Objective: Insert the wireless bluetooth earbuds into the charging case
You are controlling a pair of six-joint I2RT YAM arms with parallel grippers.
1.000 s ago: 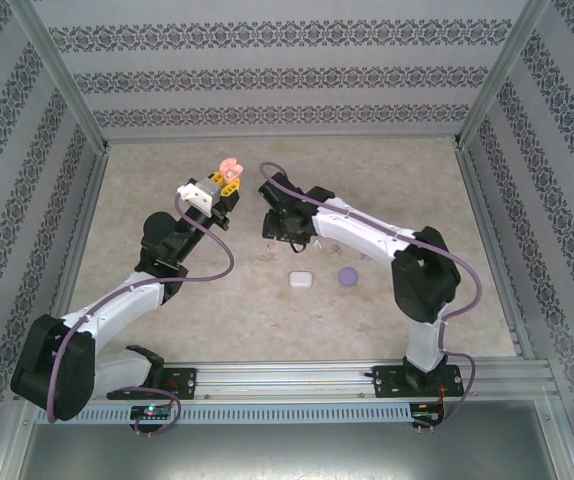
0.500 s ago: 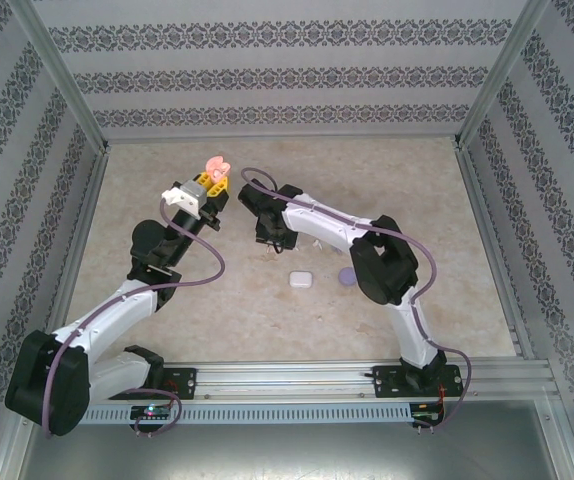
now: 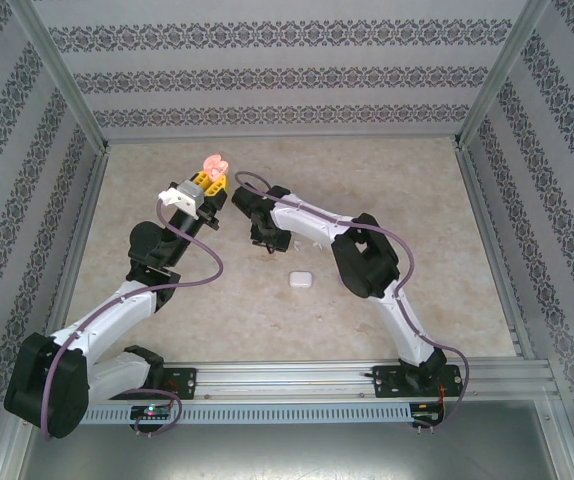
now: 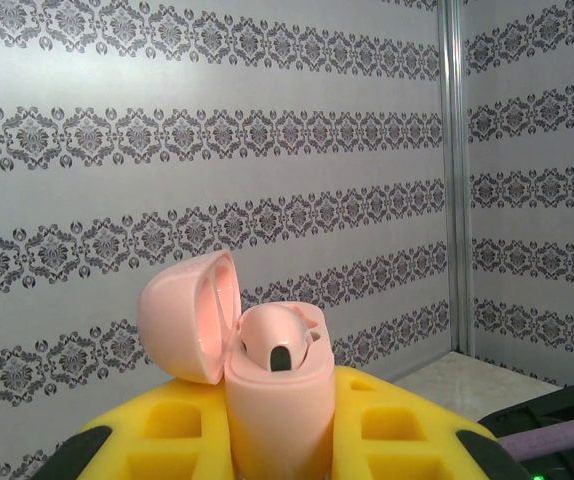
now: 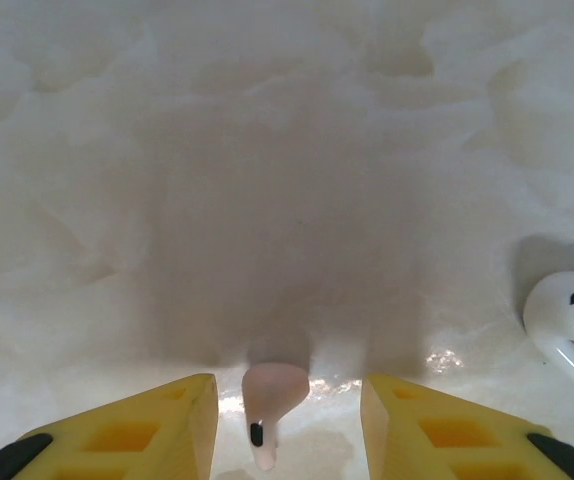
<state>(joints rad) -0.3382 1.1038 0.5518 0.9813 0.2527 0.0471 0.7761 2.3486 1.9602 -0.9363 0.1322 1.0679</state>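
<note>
**Gripper and Earbud Status, Both Arms**

**1. Left end effector**
The left gripper (image 4: 277, 445) is closed on the lower body of the pink charging case (image 4: 272, 400), with one yellow finger (image 4: 157, 430) pressed against each side. The case stands upright above the fingertips and is held off the table (image 5: 267, 150). Its lid (image 4: 192, 315) is hinged open and leans to the left of the case body in the left wrist view. One seated earbud (image 4: 279, 340) rests in the top of the case, a dark spot on it facing the camera. The patterned wall (image 4: 267, 120) stands behind the case.

**2. Right end effector**
The right gripper (image 5: 285, 425) points down at the table. Its jaws are partly apart and grip nothing.

- The loose pink earbud (image 5: 272, 392) lies on the table directly between the two fingertips. There is a gap on each side, so it touches neither finger.
- A white earbud (image 5: 565, 318) lies on the table beyond the right-hand finger and farther forward than the fingertips (well outside the jaw opening).

**3. Surroundings**
In the top view, a white case (image 3: 301, 279) sits on the table near the right end effector, on the side toward the arm bases. The two end effectors are close together, left beside right.
</note>
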